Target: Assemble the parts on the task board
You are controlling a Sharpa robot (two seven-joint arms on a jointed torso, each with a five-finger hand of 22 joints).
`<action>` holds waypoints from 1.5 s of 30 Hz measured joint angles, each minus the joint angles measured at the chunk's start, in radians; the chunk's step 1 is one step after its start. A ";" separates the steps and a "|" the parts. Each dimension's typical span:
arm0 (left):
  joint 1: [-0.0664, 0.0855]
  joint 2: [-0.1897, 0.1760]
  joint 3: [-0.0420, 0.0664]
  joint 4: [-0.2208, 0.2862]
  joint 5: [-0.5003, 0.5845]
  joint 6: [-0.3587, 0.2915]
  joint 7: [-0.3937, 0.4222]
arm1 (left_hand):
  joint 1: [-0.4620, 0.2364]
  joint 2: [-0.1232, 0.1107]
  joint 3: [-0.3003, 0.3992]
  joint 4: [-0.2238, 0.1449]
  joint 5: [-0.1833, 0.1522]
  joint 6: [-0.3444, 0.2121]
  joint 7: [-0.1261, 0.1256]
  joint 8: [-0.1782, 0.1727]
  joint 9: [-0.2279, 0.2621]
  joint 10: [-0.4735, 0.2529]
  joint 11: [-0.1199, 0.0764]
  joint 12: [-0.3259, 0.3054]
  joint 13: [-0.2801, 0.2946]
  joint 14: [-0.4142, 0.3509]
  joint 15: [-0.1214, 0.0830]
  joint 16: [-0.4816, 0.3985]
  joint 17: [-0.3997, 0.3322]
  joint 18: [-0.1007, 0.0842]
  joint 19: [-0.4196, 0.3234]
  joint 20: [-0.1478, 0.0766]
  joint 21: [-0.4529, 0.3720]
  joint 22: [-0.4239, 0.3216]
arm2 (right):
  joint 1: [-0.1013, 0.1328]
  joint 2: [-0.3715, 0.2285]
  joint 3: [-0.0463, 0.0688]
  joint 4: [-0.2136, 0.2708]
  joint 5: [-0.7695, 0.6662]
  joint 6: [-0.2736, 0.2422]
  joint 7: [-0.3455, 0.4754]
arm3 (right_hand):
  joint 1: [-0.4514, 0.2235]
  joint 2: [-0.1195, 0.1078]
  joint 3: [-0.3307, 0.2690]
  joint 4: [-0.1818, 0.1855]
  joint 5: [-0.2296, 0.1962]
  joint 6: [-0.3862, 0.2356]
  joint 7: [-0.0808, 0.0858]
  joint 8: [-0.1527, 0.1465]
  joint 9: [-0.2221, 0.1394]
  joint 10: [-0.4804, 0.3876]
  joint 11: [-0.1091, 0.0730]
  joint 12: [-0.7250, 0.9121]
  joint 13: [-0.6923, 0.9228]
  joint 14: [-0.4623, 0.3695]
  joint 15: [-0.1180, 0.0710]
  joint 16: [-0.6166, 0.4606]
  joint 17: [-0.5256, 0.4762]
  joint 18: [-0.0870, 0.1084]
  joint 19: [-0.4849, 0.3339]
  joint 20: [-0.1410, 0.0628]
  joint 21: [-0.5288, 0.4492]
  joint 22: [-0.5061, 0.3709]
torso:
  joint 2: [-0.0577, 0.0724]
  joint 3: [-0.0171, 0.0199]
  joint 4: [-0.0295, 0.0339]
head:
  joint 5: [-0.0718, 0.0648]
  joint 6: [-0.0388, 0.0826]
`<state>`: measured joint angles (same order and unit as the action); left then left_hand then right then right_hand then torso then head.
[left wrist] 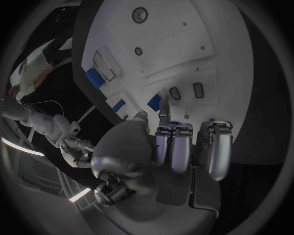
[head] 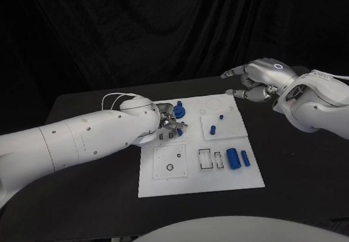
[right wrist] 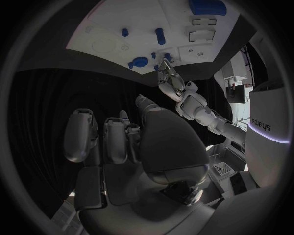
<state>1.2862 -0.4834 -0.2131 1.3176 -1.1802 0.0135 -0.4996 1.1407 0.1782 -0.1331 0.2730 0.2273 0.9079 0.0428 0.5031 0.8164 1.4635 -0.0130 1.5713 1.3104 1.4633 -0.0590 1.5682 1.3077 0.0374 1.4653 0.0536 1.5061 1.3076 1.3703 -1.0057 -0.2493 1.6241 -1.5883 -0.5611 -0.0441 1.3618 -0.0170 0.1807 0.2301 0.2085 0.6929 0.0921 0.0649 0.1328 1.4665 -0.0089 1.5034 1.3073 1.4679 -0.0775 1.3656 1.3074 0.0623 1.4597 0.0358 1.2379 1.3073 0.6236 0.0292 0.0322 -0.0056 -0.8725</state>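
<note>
White board [head: 200, 178] flat mid-table, long side running near to far. Blue parts spread over it: two stubby cylinders [head: 236, 157] side by side at near right, a small gap between them; a short peg [head: 213, 130] on the raised square plate right of centre, a smaller blue pin [head: 221, 117] just beyond it; a round blue part [head: 180, 105] at the far left corner, just beside the left hand's fingers. Rectangular slots near centre, a dark ring on the near-left plate, a faint circle outline at the far right corner.

Left hand [head: 171, 124] low over the board's far left part, fingers curled down toward the surface; cannot tell whether anything held. In left wrist view, fingertips [left wrist: 164, 116] close to a blue part [left wrist: 154, 103].

Right hand [head: 255, 79] raised beyond the far right corner, well clear of the board, fingers loosely curled and apart, holding nothing.

Black table [head: 309, 172] beneath, dark curtain behind.
</note>
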 measured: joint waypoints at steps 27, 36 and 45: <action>-0.006 0.006 0.000 -0.011 0.000 0.019 -0.001 | 0.047 -0.020 0.051 -0.034 0.067 0.031 -0.004 -0.060 0.016 0.000 -0.006 0.000 0.000 0.000 -0.007 0.000 0.000 0.000 0.000 -0.007 -0.008 0.000 | 0.000 0.003 0.000 -0.003 0.000 0.018 -0.003 | 0.000 0.000 0.000 0.000 0.004 0.020 0.002 0.000 0.001 0.000 0.000 -0.005 0.000 0.000 0.000 -0.006 0.000 0.000 0.000 0.000 -0.008 0.001 | 0.000 0.0002 -0.0012 | 0.000 0.000; -0.007 0.006 0.000 -0.012 0.000 0.028 -0.001 | 0.068 -0.030 0.079 -0.049 0.083 0.032 -0.003 -0.079 0.023 0.003 -0.010 0.000 0.000 0.004 -0.011 0.000 0.000 0.000 0.000 -0.007 -0.008 0.000 | 0.000 0.005 0.000 -0.004 0.000 0.023 -0.003 | 0.000 0.000 0.003 -0.003 0.004 0.023 -0.002 0.000 0.001 0.000 0.000 -0.009 0.000 0.000 0.000 -0.011 0.000 0.000 0.000 0.000 -0.008 0.001 | 0.000 -0.0001 -0.0011 | -0.001 0.000; -0.008 0.005 0.000 -0.012 -0.001 0.037 -0.002 | 0.071 -0.032 0.093 -0.051 0.089 0.032 -0.003 -0.089 0.025 0.003 -0.010 0.000 -0.001 0.004 -0.011 0.000 0.000 0.000 0.000 -0.007 -0.008 0.000 | 0.000 0.008 0.000 -0.006 0.000 0.026 -0.003 | 0.000 0.000 0.003 -0.003 0.004 0.023 -0.002 0.000 0.000 0.000 0.000 -0.009 0.000 0.000 0.000 -0.011 0.000 0.000 0.000 0.000 -0.012 0.001 | 0.000 -0.0004 -0.0011 | 0.000 0.000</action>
<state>1.2781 -0.4788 -0.2128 1.3056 -1.1807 0.0510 -0.5013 1.2118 0.1466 -0.0405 0.2219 0.3167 0.9399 0.0394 0.4143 0.8418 1.4668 -0.0232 1.5714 1.3099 1.4670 -0.0699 1.5682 1.3076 0.0374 1.4654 0.0464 1.4983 1.3075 1.3702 -0.9981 -0.2493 1.6180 -1.5880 -0.5354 -0.0471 1.3617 -0.0170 0.1835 0.2274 0.2129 0.7161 0.0904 0.0649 0.1331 1.4665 -0.0089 1.4945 1.3073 1.4679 -0.0775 1.3550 1.3074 0.0623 1.4597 0.0358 1.2254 1.3079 0.6239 0.0289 0.0312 -0.0051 -0.8725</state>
